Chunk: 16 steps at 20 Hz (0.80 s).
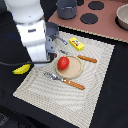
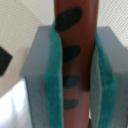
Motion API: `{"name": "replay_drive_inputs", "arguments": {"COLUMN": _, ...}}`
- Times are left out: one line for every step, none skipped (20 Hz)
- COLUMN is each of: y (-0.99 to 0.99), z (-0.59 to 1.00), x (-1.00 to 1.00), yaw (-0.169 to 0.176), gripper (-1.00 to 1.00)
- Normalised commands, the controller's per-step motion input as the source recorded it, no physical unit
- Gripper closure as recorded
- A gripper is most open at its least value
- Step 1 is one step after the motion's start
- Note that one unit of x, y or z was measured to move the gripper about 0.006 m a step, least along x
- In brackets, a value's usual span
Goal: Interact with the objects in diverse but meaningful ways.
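In the wrist view my gripper point(image 2: 76, 80) is shut on the brown sausage point(image 2: 75, 25), which has dark oval marks and stands lengthwise between the teal pads point(image 2: 54, 75). In the exterior view the arm point(image 1: 36, 40) hangs over the mat's left part and hides the sausage. The red tomato point(image 1: 63, 63) sits on the tan plate point(image 1: 75, 72) just to the exterior view's right of the arm. Behind the plate lies the yellow block point(image 1: 76, 44). The banana point(image 1: 21, 69) lies at the mat's left edge. A thin grey handle point(image 1: 62, 41), perhaps the pan's, pokes out beside the arm.
A wooden-handled fork point(image 1: 66, 81) lies in front of the plate and a knife point(image 1: 87, 59) behind it, all on a pale striped mat point(image 1: 95, 95). At the back, a pink toy stove point(image 1: 102, 25) carries a grey pot point(image 1: 66, 8) and a bowl point(image 1: 123, 17).
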Motion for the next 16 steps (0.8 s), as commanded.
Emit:
{"name": "replay_drive_inputs", "arguments": {"y": -0.66, "z": 0.0, "x": 0.71, "yaw": 0.0, "gripper": 1.0}}
{"name": "replay_drive_inputs", "arguments": {"y": -0.66, "z": 0.0, "x": 0.71, "yaw": 0.0, "gripper": 1.0}}
{"name": "replay_drive_inputs", "arguments": {"y": -0.66, "z": 0.0, "x": 0.71, "yaw": 0.0, "gripper": 1.0}}
{"name": "replay_drive_inputs", "arguments": {"y": -0.67, "z": 0.0, "x": 0.7, "yaw": 0.0, "gripper": 1.0}}
{"name": "replay_drive_inputs", "arguments": {"y": -0.65, "z": 0.0, "x": 0.71, "yaw": -0.009, "gripper": 1.0}}
{"name": "replay_drive_inputs", "arguments": {"y": -0.62, "z": 0.0, "x": 0.73, "yaw": -0.014, "gripper": 1.0}}
{"name": "replay_drive_inputs", "arguments": {"y": -0.63, "z": 0.0, "x": 0.72, "yaw": -0.025, "gripper": 1.0}}
{"name": "replay_drive_inputs", "arguments": {"y": -0.62, "z": 0.0, "x": 0.71, "yaw": -0.033, "gripper": 1.0}}
{"name": "replay_drive_inputs", "arguments": {"y": -0.57, "z": 0.0, "x": 0.7, "yaw": -0.042, "gripper": 1.0}}
{"name": "replay_drive_inputs", "arguments": {"y": -0.47, "z": 0.0, "x": 0.63, "yaw": -0.055, "gripper": 1.0}}
{"name": "replay_drive_inputs", "arguments": {"y": -0.28, "z": 0.0, "x": 0.59, "yaw": -0.061, "gripper": 1.0}}
{"name": "replay_drive_inputs", "arguments": {"y": -0.22, "z": -0.06, "x": 0.55, "yaw": -0.059, "gripper": 1.0}}
{"name": "replay_drive_inputs", "arguments": {"y": -0.16, "z": -0.13, "x": 0.49, "yaw": -0.055, "gripper": 1.0}}
{"name": "replay_drive_inputs", "arguments": {"y": -0.14, "z": -0.19, "x": 0.39, "yaw": -0.048, "gripper": 1.0}}
{"name": "replay_drive_inputs", "arguments": {"y": -0.1, "z": -0.19, "x": 0.34, "yaw": -0.044, "gripper": 1.0}}
{"name": "replay_drive_inputs", "arguments": {"y": -0.01, "z": -0.15, "x": 0.29, "yaw": -0.038, "gripper": 1.0}}
